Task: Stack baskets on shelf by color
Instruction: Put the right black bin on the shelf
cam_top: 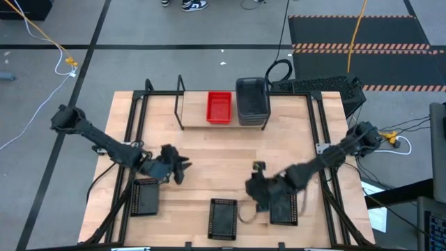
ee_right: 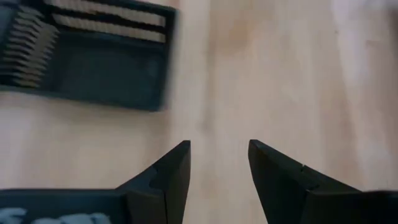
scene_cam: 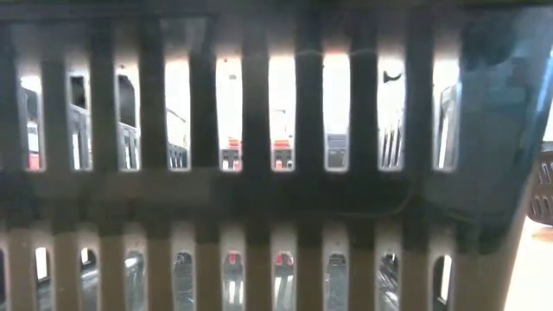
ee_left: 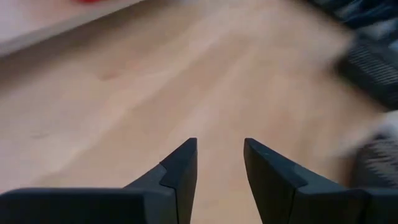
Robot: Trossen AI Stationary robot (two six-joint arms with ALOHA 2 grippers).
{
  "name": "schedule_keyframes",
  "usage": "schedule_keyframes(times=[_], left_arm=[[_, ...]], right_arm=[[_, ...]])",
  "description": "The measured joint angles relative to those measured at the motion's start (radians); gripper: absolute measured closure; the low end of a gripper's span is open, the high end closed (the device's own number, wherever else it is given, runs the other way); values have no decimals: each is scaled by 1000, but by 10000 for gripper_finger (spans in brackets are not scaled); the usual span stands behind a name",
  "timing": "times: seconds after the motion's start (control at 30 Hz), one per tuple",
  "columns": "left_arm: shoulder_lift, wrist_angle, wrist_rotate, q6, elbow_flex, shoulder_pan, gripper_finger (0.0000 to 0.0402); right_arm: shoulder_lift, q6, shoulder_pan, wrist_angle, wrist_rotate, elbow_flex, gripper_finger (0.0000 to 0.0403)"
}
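High view: the shelf [cam_top: 164,104] stands along the far edge of the worktop [cam_top: 209,150]; a red basket [cam_top: 219,107] sits at its middle and a grey stack [cam_top: 252,102] at its right end, while the left bay looks empty.
Black baskets: three lie apart along the near edge, one near the left corner [cam_top: 146,196], one at the middle [cam_top: 223,218], one towards the right [cam_top: 284,208]; each has its long axis running near edge to far edge.
Left gripper [cam_top: 182,169]: hangs over bare wood just beyond the left basket, which lies on its near-edge side; fingers [ee_left: 180,174] part open, holding nothing.
Right gripper [cam_top: 252,192]: sits between the middle and right baskets, close to both; fingers [ee_right: 174,171] part open and empty.
Key relation: each arm has a black basket near it; the middle one is nearer the right arm.
Right wrist view: shows a black basket [ee_right: 87,56] ahead of the fingers, lying crosswise to them.
Low view: filled by a slotted basket wall [scene_cam: 259,199]; red shows through the slots, little else.
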Motion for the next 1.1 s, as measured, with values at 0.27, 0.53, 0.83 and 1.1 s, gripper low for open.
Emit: schedule_keyframes(times=[0.27,0.53,0.83,1.1], left_arm=[[190,549,-185,153,-8,-287,268],[441,741,-233,255,119,-368,268],[601,723,-230,245,286,-376,268],[666,711,-230,244,383,-387,268]], right_arm=[[-60,302,276,-22,177,12,248],[-47,660,454,-186,214,51,248],[10,881,580,-287,186,49,248],[117,920,605,-294,142,49,248]])
